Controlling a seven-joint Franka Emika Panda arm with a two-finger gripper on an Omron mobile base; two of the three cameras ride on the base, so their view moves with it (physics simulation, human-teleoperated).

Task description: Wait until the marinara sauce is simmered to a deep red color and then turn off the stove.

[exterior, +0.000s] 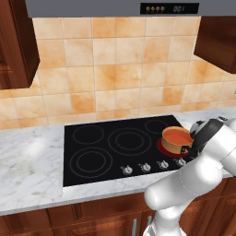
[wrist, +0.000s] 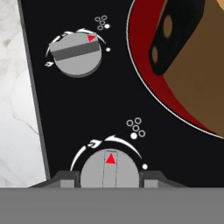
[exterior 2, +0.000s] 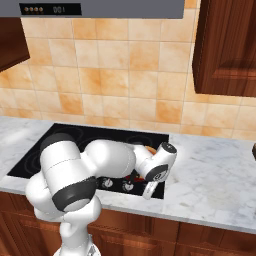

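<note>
**Straddling the front-right knob**

Sweeping left to right: veined marble counter [exterior: 27, 161], glossy black glass stove [exterior: 92, 138], round grey knob [wrist: 109, 170] between the gripper [wrist: 109, 177] jaws, seemingly clamped, then orange-red marinara sauce [exterior: 176, 135] in its copper pot [exterior: 174, 144] on the glowing red burner [wrist: 144, 74].

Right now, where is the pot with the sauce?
In the left base view the pot stands on the glowing red burner at the stove's front right corner, just behind the knobs.
</note>
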